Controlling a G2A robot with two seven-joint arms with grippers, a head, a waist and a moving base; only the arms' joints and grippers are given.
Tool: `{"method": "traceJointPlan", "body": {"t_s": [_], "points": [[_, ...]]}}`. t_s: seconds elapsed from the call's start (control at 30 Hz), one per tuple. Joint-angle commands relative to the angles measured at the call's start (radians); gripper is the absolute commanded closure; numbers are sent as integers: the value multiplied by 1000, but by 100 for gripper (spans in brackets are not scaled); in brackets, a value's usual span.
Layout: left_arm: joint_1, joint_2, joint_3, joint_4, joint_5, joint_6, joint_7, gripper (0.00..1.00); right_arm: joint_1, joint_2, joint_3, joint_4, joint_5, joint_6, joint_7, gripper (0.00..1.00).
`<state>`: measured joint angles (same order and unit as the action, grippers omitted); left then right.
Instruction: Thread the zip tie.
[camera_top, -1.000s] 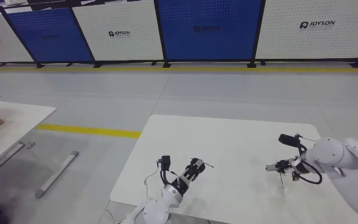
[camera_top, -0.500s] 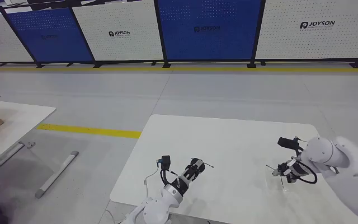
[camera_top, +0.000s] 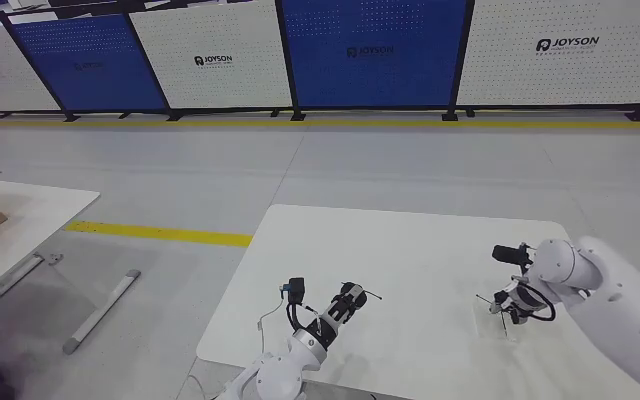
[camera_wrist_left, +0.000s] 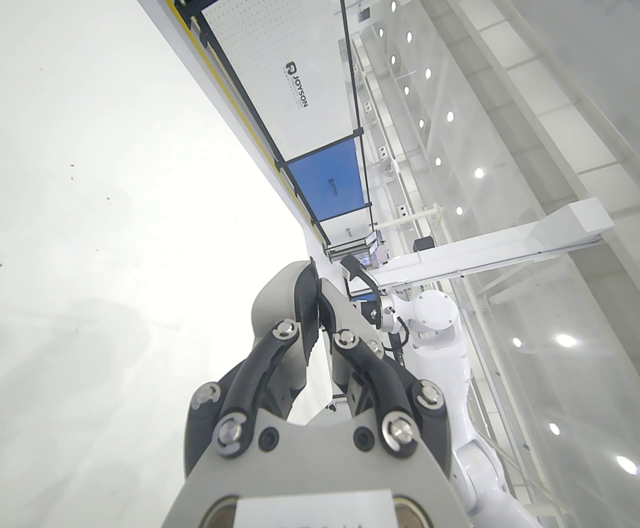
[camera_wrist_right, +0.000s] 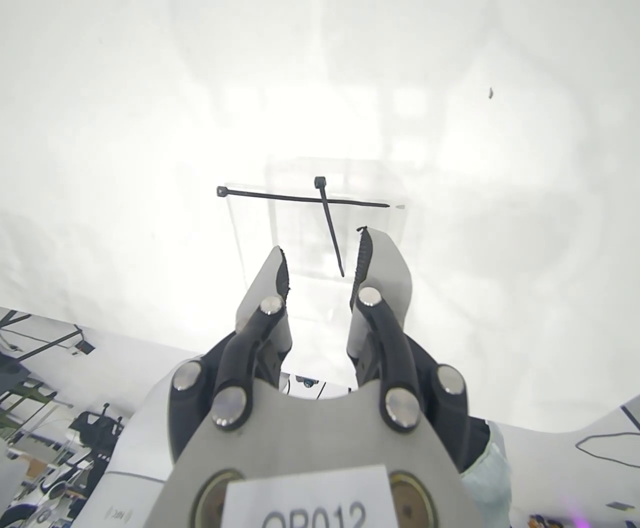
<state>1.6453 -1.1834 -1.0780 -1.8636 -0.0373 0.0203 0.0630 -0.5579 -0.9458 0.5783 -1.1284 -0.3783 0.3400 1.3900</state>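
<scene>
1. Table (camera_top: 400, 250): white and glary. It carries the box at its near right.
2. Box (camera_wrist_right: 250, 235): clear, with faint walls. Risk: a finger strikes a wall and shoves the box.
3. Right gripper (camera_wrist_right: 321, 240): released and empty, just over the box. Risk: closing off-line pinches both ties, or neither.
4. Left gripper (camera_wrist_left: 316, 280): clenched on another tie at the near left, well apart from the box. Risk: too distant to take a tie end.
5. Tie (camera_wrist_right: 280, 197) and second tie (camera_wrist_right: 331, 230): crossed at the box top. Risk: lifting one drags or flicks the other.
</scene>
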Motion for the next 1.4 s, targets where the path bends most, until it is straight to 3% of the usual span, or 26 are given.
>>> {"method": "traceJointPlan", "body": {"t_s": [0.0,0.37,0.8,0.87,1.0,1.1,1.37], "points": [[0,0,0,0,0,0,0,100,9,-7,-12,14,3,0,0,69],[0,0,0,0,0,0,0,100,57,-50,-87,96,-3,0,0,80],[0,0,0,0,0,0,0,100,103,-94,-165,174,5,0,0,82],[0,0,0,0,0,0,0,100,111,-101,-179,188,8,0,0,88],[0,0,0,0,0,0,0,100,127,-117,-209,216,10,0,0,89],[0,0,0,0,0,0,0,100,139,-129,-228,236,17,0,0,100],[0,0,0,0,0,0,0,100,158,-144,-256,255,22,0,0,100]]}}
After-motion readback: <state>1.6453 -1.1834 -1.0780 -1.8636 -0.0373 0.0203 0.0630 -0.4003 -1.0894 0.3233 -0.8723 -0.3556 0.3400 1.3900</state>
